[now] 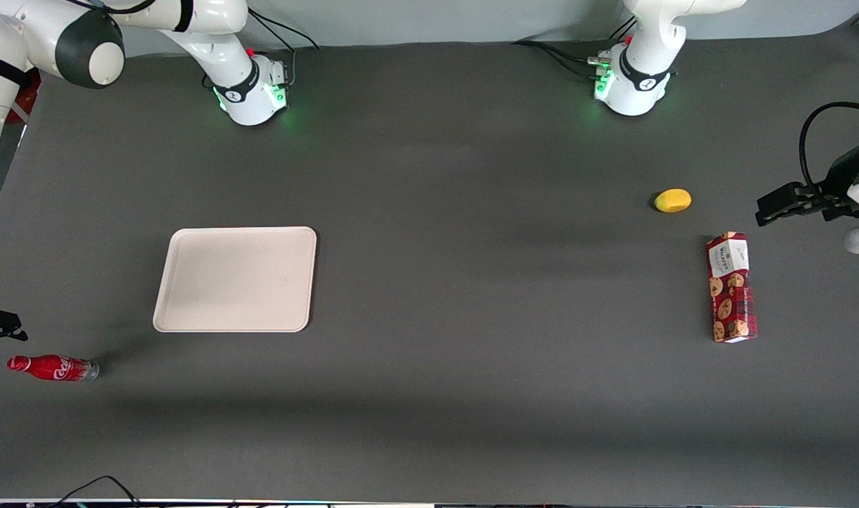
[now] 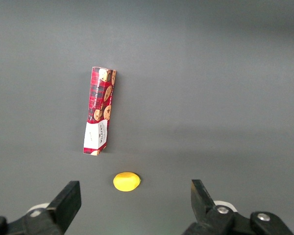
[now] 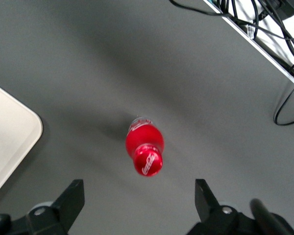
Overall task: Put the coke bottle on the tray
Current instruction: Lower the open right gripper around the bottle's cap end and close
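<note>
Even, diffuse overhead light, fairly bright, no hard glare on the dark matte table (image 1: 429, 395). Shadows are soft: broad faint bands across the tabletop's middle and along its edge nearest the front camera, a short smear beside the coke bottle (image 1: 53, 367) near the working arm's end. Green LED glow spills around both arm bases. Gripper (image 3: 139, 203) above the bottle, fingers spread wide, slightly soft in the right wrist view; the bottle (image 3: 145, 145) is sharp there, foreshortened.

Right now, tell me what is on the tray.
Nothing: the tray shows bare, with no part covered. The bottle lies on the table, nearer the front camera than the tray. The claw hangs open above the bottle.
</note>
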Controlling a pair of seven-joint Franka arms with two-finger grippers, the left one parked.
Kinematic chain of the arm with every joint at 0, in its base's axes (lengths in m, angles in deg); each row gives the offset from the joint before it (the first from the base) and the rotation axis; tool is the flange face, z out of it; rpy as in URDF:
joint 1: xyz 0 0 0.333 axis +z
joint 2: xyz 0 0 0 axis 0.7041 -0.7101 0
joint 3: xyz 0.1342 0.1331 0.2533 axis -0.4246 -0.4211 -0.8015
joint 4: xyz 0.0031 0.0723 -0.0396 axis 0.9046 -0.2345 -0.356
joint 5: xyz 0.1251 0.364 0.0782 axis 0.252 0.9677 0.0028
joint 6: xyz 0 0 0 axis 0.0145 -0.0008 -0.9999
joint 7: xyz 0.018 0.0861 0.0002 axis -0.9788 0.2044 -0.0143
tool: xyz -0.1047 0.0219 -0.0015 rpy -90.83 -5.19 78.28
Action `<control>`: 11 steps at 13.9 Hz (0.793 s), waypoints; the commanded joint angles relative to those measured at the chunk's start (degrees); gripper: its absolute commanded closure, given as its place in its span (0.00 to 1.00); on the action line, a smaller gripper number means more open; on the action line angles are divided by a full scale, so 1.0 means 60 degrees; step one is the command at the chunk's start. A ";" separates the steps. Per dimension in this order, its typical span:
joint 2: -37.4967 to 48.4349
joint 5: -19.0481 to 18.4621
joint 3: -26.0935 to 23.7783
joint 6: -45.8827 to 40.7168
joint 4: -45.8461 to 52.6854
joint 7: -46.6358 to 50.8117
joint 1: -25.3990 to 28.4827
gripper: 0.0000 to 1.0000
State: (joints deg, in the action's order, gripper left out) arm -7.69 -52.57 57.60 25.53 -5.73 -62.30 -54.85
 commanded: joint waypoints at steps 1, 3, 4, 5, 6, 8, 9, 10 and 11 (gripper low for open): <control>-0.0697 0.0521 0.0107 -0.0053 0.0721 -0.0314 -0.0062 0.00; -0.0888 0.0711 0.0107 0.0019 0.0721 -0.0314 -0.0135 0.00; -0.0918 0.0814 0.0122 0.0107 0.0721 -0.0314 -0.0135 0.00; -0.0962 0.0815 0.0122 0.0152 0.0721 -0.0329 -0.0135 0.00; -0.0977 0.0815 0.0122 0.0152 0.0736 -0.0343 -0.0164 0.00; -0.1035 0.0829 0.0107 0.0254 0.0750 -0.0592 -0.0194 0.00; -0.1035 0.0830 0.0107 0.0269 0.0750 -0.0593 -0.0194 0.00; -0.1064 0.0830 0.0122 0.0269 0.0794 -0.0593 -0.0194 0.00; -0.1079 0.0844 0.0107 0.0269 0.0794 -0.0607 -0.0208 0.00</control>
State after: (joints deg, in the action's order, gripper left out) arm -12.50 -49.58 57.82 27.35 -3.49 -63.71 -55.63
